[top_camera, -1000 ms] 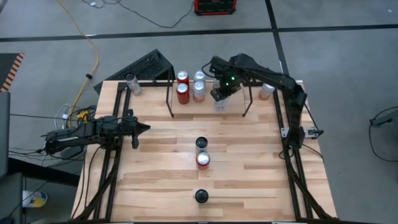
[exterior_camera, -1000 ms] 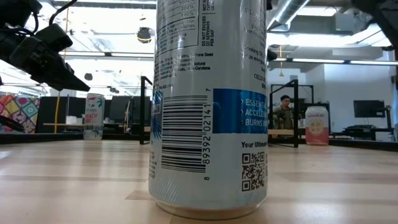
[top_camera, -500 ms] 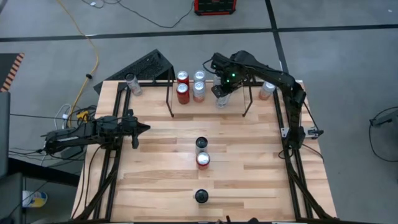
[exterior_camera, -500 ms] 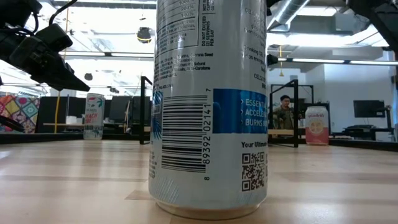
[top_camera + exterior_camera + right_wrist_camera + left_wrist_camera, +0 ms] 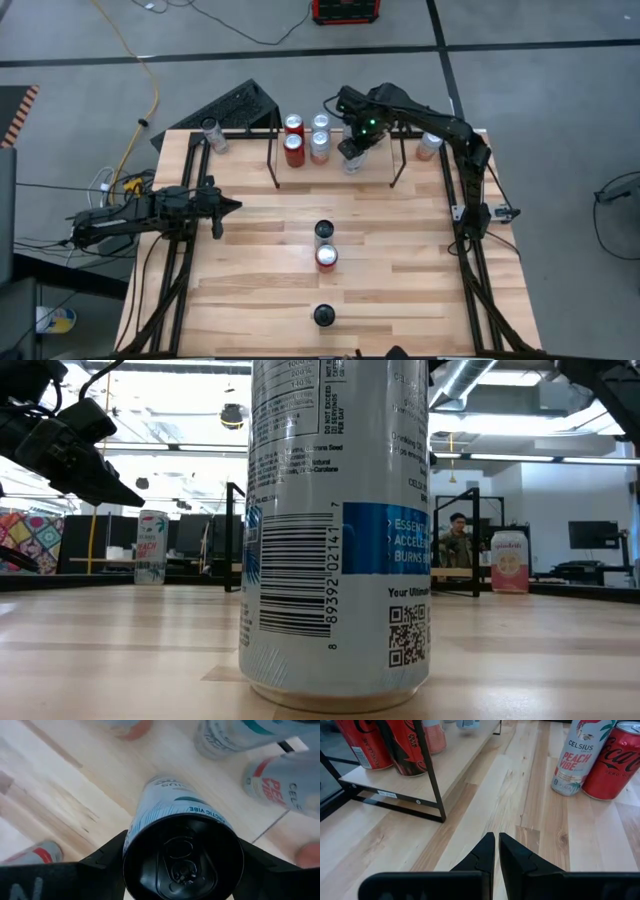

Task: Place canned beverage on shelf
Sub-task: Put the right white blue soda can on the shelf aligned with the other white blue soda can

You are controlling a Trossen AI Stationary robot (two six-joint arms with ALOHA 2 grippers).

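- left gripper [image 5: 218, 210], left of the high view, over the left part of the table [image 5: 400, 260]: fingers pressed together, nothing between them; parked clear of the work, nose toward the middle cans.
- shelf [image 5: 335, 160], upper middle of the high view: thin black rods with a pale board; four cans grouped at its left end, two red [image 5: 293, 148] and two pale [image 5: 319, 146], packed close, likely to leave the right end free.
- silver can [image 5: 172, 827], centre of the right wrist view, standing upright between the fingers: this is the task's can, on the shelf board just right of the group.
- right gripper [image 5: 352, 152], upper middle-right of the high view, straight above that can: jaws parted, one finger on each side of the can; whether the pads touch it cannot be told. judged a release, with the can's weight on the board.
- loose cans, centre column of the high view: a silver one [image 5: 323, 231] and a red one [image 5: 326, 257] touching, a dark-topped one [image 5: 324, 315] lower, near the table's front edge; likely waiting for their turn.
- stray cans at the far corners: one upper left [image 5: 210, 131], one upper right [image 5: 428, 146], both outside the shelf.
- low view: the near can [image 5: 335, 530] fills the middle of the frame and hides all but the ends of the shelf.
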